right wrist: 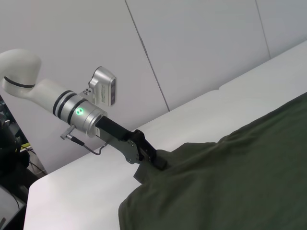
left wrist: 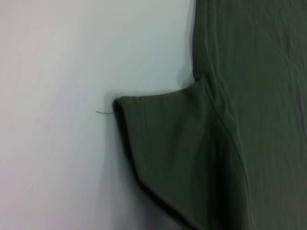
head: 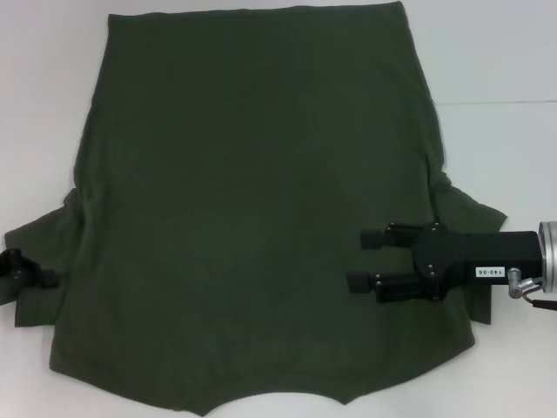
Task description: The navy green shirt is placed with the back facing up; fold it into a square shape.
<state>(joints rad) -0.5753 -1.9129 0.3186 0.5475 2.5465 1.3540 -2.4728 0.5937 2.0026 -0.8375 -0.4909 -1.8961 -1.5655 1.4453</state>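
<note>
The white table [head: 505,78] fills the scene, and the navy green shirt [head: 261,200] lies spread flat across most of it, plain side up, with its straight hem at the far edge and its curved neckline at the near edge. Its two short sleeves stick out sideways near the robot — the left sleeve [left wrist: 163,143] lies flat on the table with a stray thread at its corner.

The right gripper [head: 365,259] reaches in from the right over the shirt's right sleeve and side, its two black fingers spread apart, one above the other in the head view, with nothing between them. They are not touching the cloth.

The left gripper [right wrist: 156,160] sits at the outer edge of the left sleeve — the right wrist view shows its tip at the bunched cloth there, but whether its fingers are pinching the fabric cannot be told.
</note>
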